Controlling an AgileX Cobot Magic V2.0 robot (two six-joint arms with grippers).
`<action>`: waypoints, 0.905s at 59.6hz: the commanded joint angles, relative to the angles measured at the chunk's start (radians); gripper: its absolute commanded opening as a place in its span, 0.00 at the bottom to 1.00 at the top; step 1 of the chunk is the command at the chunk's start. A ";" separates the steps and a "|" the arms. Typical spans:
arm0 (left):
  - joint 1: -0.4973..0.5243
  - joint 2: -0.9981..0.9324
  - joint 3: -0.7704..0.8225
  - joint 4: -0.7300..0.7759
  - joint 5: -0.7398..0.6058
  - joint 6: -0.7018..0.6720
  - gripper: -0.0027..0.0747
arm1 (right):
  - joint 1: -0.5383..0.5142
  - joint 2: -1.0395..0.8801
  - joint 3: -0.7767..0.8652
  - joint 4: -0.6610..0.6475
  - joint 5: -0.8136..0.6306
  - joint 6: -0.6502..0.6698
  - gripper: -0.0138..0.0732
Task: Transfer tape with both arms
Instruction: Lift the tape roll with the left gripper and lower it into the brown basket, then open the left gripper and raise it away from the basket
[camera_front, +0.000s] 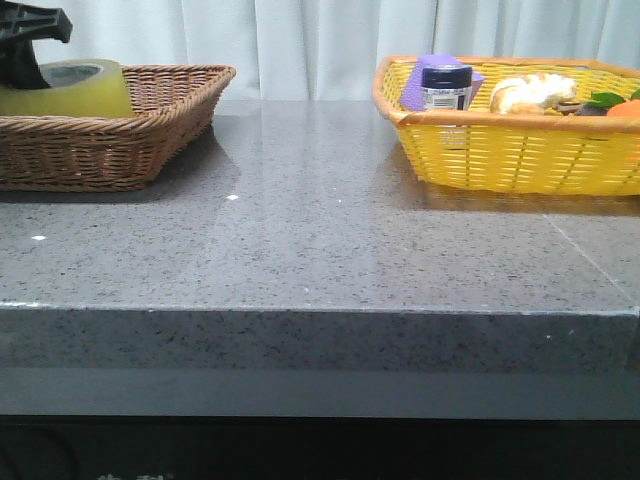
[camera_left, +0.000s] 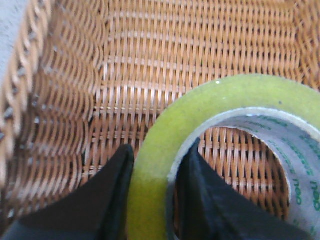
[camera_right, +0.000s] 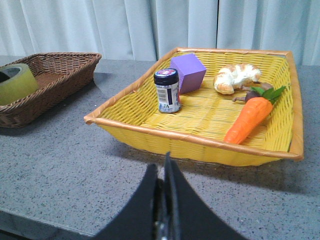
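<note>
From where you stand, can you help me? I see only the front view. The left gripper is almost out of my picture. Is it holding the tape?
Observer: No. The left gripper is partly open at the tape, one finger outside the roll's wall and one inside the core.
Operator: Is the tape lifted from the brown basket?
Observer: I cannot tell; the left wrist view shows only the brown basket floor behind the roll.
Operator: And the right gripper?
Observer: The right gripper is shut and empty, near the yellow basket, on the robot's side of it.
</note>
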 joint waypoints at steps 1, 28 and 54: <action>0.001 -0.052 -0.040 -0.015 -0.086 -0.013 0.34 | -0.005 0.017 -0.024 -0.003 -0.093 0.001 0.06; 0.001 -0.272 -0.002 -0.009 -0.102 -0.009 0.43 | -0.005 0.017 -0.024 -0.003 -0.092 0.001 0.06; -0.001 -0.815 0.493 -0.031 -0.181 -0.009 0.01 | -0.005 0.017 -0.024 -0.003 -0.092 0.001 0.06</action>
